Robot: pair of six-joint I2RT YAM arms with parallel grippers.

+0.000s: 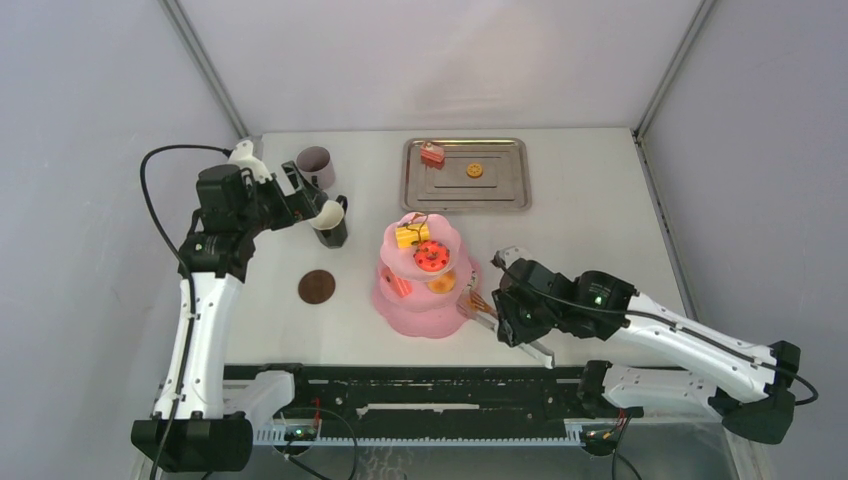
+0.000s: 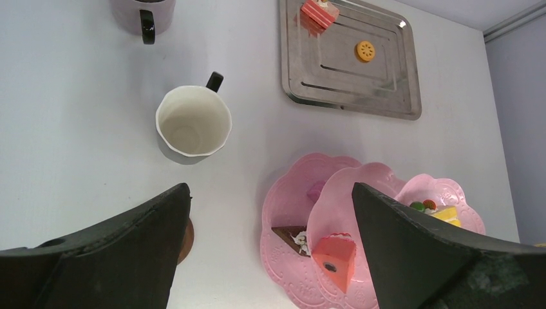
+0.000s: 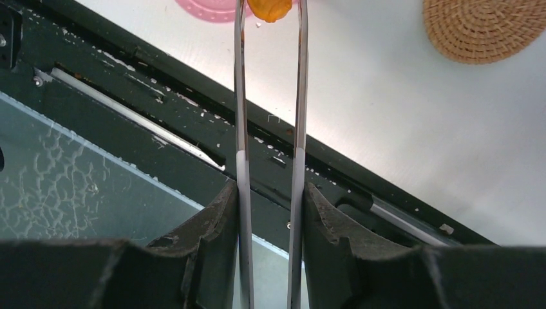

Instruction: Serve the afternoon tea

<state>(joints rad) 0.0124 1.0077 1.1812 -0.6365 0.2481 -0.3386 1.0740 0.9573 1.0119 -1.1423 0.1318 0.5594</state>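
The pink three-tier stand [image 1: 425, 300] holds several toy cakes, among them a yellow cake [image 1: 410, 235] and a red donut [image 1: 432, 255]. In the left wrist view the stand [image 2: 290, 270] shows a coral slice [image 2: 335, 257] and a chocolate slice [image 2: 291, 235]. The black mug [image 1: 332, 225], white inside [image 2: 193, 121], stands upright left of the stand. The mauve mug [image 1: 315, 165] stands behind it. My left gripper [image 1: 312, 198] is open and empty, high above the table. My right gripper [image 1: 508, 322] is shut on steel tongs [image 3: 239, 96] that pinch an orange pastry [image 3: 270, 8] by the stand's bottom edge [image 3: 206, 8].
The steel tray [image 1: 500, 195] at the back holds a pink cake [image 1: 432, 153] and an orange cookie [image 1: 474, 170]. A round brown coaster [image 1: 316, 287] lies left of the stand. A woven coaster [image 3: 483, 26] lies beside the tongs. The black front rail [image 1: 420, 385] runs under the right gripper.
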